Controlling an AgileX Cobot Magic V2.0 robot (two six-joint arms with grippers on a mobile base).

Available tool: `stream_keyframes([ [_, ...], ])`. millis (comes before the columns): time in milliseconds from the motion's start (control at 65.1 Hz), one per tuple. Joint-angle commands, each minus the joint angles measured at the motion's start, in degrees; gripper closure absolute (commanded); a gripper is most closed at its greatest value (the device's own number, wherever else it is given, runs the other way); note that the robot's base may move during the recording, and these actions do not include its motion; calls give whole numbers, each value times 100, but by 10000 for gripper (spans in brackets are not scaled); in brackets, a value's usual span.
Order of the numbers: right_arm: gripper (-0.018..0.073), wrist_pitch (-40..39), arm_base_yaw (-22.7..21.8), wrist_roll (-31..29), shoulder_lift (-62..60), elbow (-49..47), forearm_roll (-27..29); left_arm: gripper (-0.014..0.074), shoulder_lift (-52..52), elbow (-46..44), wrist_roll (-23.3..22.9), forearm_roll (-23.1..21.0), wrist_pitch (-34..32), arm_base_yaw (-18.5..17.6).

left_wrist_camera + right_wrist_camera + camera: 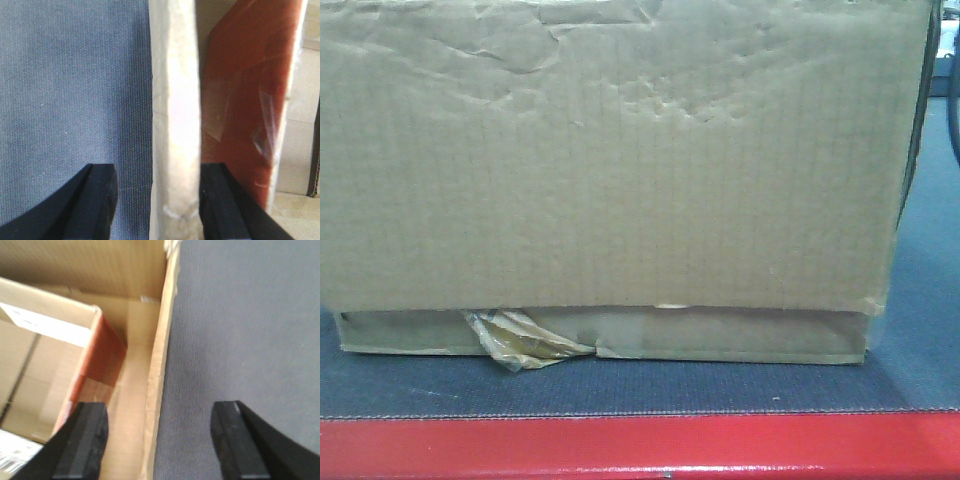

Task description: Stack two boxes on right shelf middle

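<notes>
1. You are looking at the cardboard box (620,170) sitting near on the grey table (920,330), with crumpled tape (525,343) hanging at its bottom edge
2. Your left fingers (95,205) are standing released, straddling a box wall
3. Your right fingers (82,445) are standing released, straddling the opposite wall

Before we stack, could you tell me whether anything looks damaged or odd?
Yes: the cardboard box is creased and dented across its upper face, and a crumpled scrap of yellowish tape hangs loose at its bottom edge, left of centre.

Grey-blue mat (920,330), red front edge (640,445)
</notes>
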Motion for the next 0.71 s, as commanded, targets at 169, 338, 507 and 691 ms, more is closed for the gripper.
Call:
stream_keyframes([
  [169,221,-2,13,11,390,311,240,322,-81,8,7,-44,-13,13],
  [338,221,-2,13,11,388,601,359,322,-81,8,7,-44,-13,13],
  [507,221,-2,13,11,402,601,385,322,-81,8,7,-44,-13,13],
  [691,221,-2,13,11,402,601,385,322,-81,8,8,-44,-13,13],
])
